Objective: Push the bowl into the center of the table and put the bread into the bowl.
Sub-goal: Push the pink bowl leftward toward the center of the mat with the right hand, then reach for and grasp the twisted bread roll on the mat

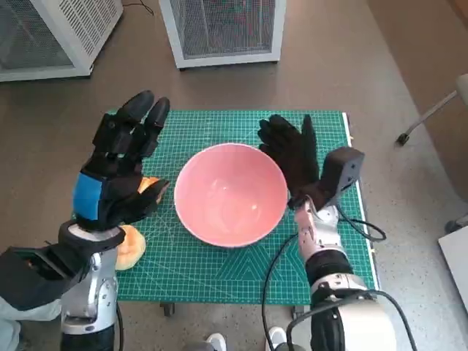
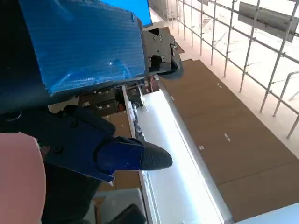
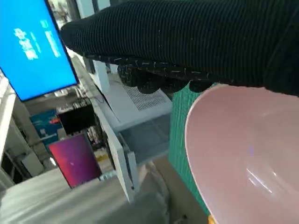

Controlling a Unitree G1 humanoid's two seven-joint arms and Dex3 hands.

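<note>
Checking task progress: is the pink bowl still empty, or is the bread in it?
Empty. The pink bowl shows only its bare inside; the bread lies outside it, by the left robot hand.

Part of the bread hidden under the left hand, one small orange bit and one bigger piece showing, bowl cut off by the picture's edge in the right wrist view, right hand fingers partly behind the bowl's rim
</note>
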